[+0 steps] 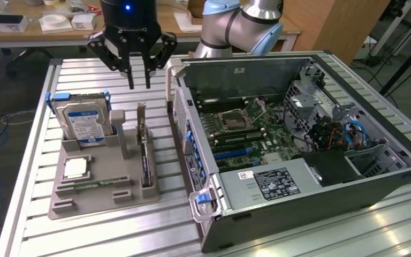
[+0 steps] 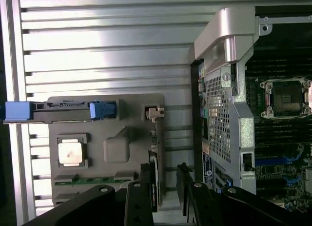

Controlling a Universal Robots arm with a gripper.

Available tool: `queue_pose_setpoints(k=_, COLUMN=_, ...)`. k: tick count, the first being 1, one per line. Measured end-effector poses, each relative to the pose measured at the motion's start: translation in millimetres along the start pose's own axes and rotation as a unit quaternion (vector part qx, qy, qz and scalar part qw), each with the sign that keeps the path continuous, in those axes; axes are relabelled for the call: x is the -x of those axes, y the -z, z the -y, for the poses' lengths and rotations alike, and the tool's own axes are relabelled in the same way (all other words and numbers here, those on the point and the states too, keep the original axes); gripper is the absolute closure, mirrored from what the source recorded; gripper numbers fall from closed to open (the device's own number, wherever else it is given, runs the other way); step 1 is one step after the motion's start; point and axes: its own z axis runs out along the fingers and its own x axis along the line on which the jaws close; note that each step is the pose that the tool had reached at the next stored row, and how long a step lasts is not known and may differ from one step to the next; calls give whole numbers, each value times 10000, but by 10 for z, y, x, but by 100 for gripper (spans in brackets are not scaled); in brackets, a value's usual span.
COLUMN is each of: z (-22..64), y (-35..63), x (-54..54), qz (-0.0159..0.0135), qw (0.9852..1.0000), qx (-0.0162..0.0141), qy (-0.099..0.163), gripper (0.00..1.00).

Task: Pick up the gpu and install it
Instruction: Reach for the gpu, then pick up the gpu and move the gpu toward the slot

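The gpu [image 1: 143, 147] stands on edge in a slot of the grey holder tray [image 1: 98, 202], its silver bracket end toward the far side. In the wrist view the gpu [image 2: 155, 160] is a thin edge along the tray [image 2: 117, 150]. My gripper [image 1: 139, 85] hangs above the card's far end, apart from it. Its black fingers [image 1: 131, 80] are open with nothing between them. In the wrist view the gripper [image 2: 165, 199] straddles the line of the card, with one finger [image 2: 145, 192] close beside it.
The tray also holds a silver hard drive [image 1: 84, 122] with blue rails, a CPU [image 1: 75, 168] and a memory stick [image 1: 94, 183]. An open computer case [image 1: 298, 160] lies at the exterior view's right of the tray, its motherboard [image 1: 252, 131] exposed. Everything rests on a slatted metal table [image 1: 105, 235].
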Motion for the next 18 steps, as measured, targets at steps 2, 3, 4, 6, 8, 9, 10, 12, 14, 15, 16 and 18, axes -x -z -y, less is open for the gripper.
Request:
queue_pose_setpoints(k=2, z=0, y=0, x=0, qz=0, qw=10000, qx=0, qy=0, gripper=64)
queue_pose_setpoints(k=3, z=0, y=0, x=0, qz=0, qw=10000, qx=0, qy=0, gripper=64)
queue_pose_setpoints(k=4, z=0, y=0, x=0, qz=0, qw=10000, qx=0, qy=0, gripper=64)
queue_pose_setpoints(k=6, z=0, y=0, x=0, qz=0, qw=10000, qx=0, qy=0, gripper=64)
queue_pose_setpoints(k=8, z=0, y=0, x=0, qz=0, qw=10000, qx=0, qy=0, gripper=64)
queue_pose_setpoints(k=9, z=0, y=0, x=0, qz=0, qw=10000, qx=0, qy=0, gripper=64)
queue_pose_setpoints(k=10, z=0, y=0, x=0, qz=0, qw=10000, qx=0, qy=0, gripper=64)
queue_pose_setpoints(k=12, z=0, y=-1, x=-3, qz=8, qw=10000, qx=1, qy=0, gripper=64)
queue_pose_setpoints(k=14, z=2, y=-22, x=-3, qz=9, qw=10000, qx=-3, qy=0, gripper=64)
queue_pose_setpoints(k=15, z=3, y=-40, x=-3, qz=9, qw=10000, qx=-4, qy=1, gripper=64)
queue_pose_setpoints(k=16, z=4, y=-58, x=-3, qz=10, qw=10000, qx=-3, qy=1, gripper=64)
queue_pose_setpoints(k=18, z=80, y=-91, x=1, qz=9, qw=10000, qx=-4, qy=0, gripper=64)
